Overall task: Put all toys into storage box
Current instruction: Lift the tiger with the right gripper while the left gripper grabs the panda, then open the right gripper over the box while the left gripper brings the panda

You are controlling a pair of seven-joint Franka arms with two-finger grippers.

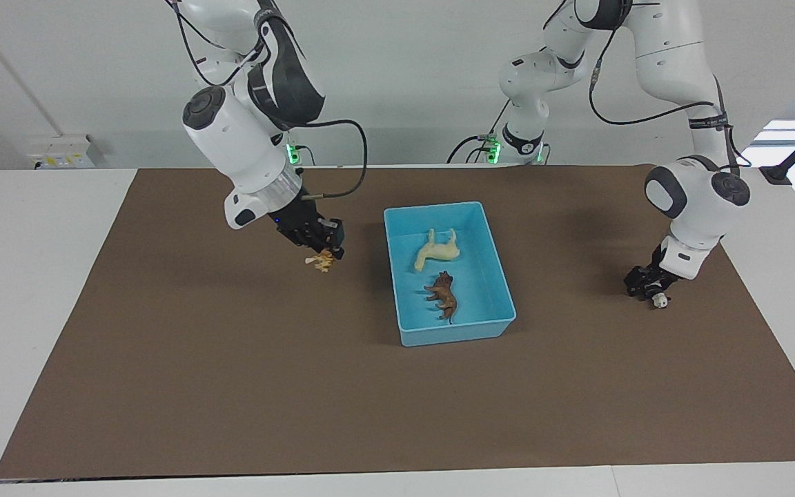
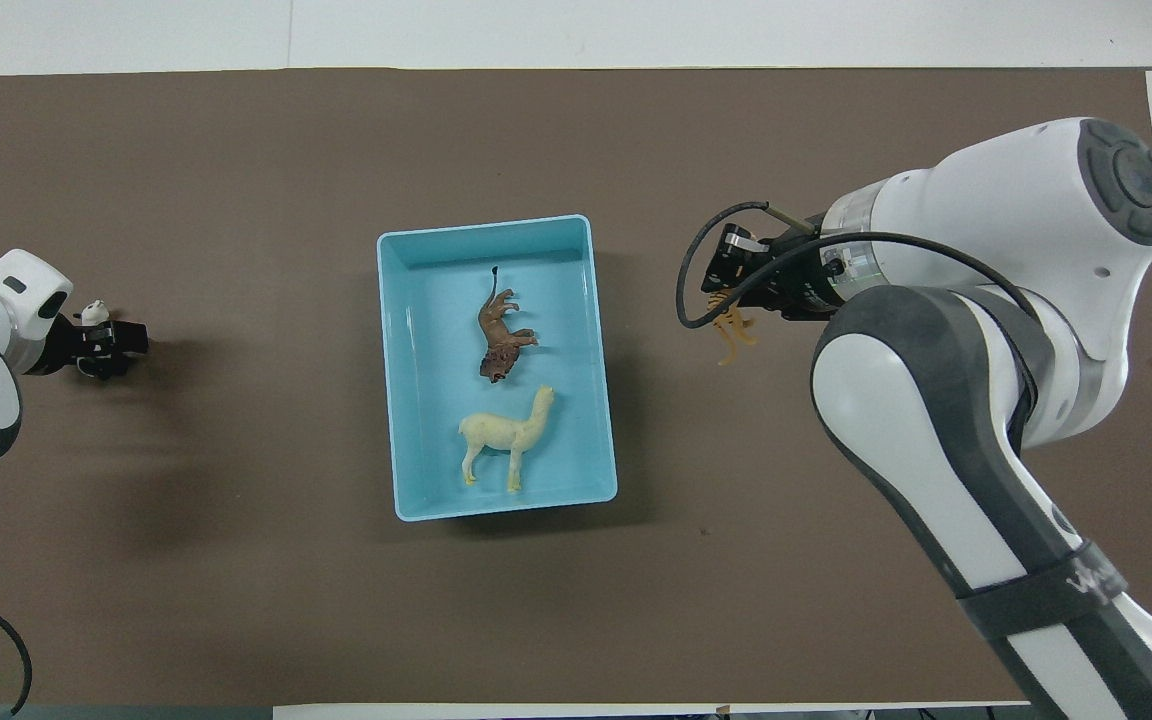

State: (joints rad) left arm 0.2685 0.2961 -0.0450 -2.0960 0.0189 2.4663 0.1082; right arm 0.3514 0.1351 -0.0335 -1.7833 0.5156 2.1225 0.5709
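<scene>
Storage box point(image 1: 448, 336) mid-bench holds horse point(image 1: 437, 251) and lion point(image 1: 443, 295), right gripper point(image 1: 323, 254) clasps tiger point(image 1: 321, 261), left gripper point(image 1: 649, 290) near the left arm's bench edge is closing on panda point(image 1: 660, 300).

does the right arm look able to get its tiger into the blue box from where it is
Probably yes. The right pincer holds the tiger above the mat beside the storage box, with nothing between them. The box is open-topped, with bare floor beside the horse and lion.

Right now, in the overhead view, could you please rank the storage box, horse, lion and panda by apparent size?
1. storage box
2. horse
3. lion, only slightly smaller than the horse
4. panda, partly hidden by the left gripper, so unsure
</scene>
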